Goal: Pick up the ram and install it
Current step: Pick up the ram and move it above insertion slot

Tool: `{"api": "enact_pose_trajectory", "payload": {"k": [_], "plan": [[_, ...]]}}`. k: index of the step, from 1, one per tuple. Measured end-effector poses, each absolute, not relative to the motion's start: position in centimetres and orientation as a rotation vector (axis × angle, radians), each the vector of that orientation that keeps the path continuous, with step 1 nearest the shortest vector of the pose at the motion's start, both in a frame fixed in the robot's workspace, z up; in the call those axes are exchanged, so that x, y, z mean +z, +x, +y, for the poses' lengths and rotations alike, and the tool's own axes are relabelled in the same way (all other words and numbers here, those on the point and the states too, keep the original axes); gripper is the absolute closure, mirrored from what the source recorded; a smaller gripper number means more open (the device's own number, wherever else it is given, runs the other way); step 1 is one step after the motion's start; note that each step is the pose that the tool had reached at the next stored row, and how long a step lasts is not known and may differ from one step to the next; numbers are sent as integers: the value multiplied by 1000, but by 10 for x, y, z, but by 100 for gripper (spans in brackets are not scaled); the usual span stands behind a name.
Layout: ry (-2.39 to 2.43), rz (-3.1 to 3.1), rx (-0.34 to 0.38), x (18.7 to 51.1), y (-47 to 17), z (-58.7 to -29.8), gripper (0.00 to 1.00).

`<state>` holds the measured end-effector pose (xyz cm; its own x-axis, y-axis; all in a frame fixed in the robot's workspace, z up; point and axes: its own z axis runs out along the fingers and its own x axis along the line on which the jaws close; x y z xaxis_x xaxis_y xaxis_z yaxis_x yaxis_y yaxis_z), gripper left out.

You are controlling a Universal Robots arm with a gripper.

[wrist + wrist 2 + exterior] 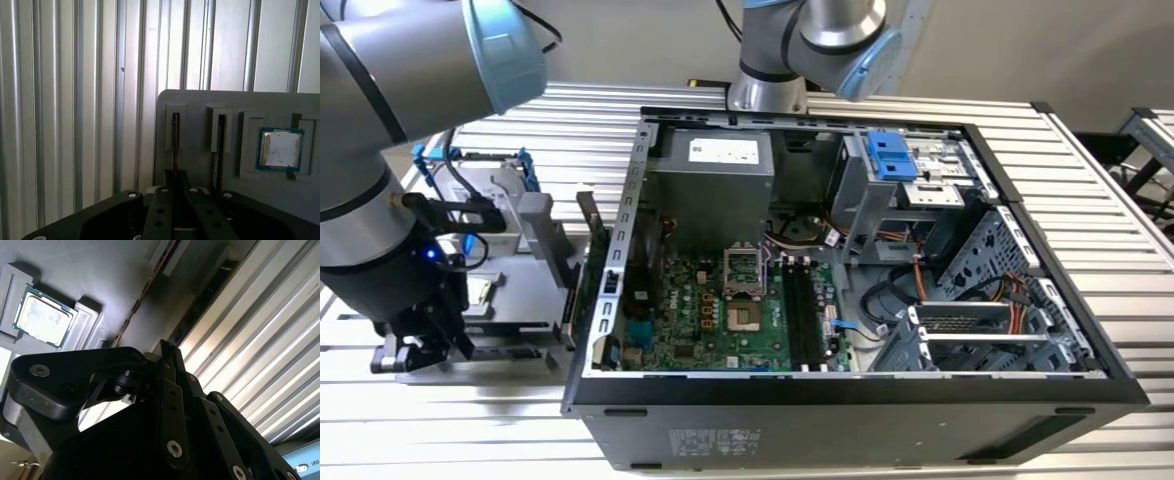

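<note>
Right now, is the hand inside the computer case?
No, the hand hangs over the grey tray at the exterior view's left, outside the computer case.

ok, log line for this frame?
step: pick | claw: lined up on ram | ram: edge-on in holder slot | CPU: in holder | install: not done

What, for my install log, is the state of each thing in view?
Thin dark ram stick: upright in a grey holder slot, not installed.
Second dark stick: upright in the next slot.
Square silver processor chip: flat in a holder recess.
Long black motherboard slots: empty.
Black computer case: side open.
Gripper: at the ram stick.
</note>
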<state>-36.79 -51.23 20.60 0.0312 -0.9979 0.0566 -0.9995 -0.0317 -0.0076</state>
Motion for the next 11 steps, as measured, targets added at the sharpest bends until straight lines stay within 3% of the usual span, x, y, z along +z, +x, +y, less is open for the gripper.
{"api": "enact_pose_trajectory", "payload": {"k": [11], "plan": [[2231, -2162, 71, 222, -368, -512, 100]]}}
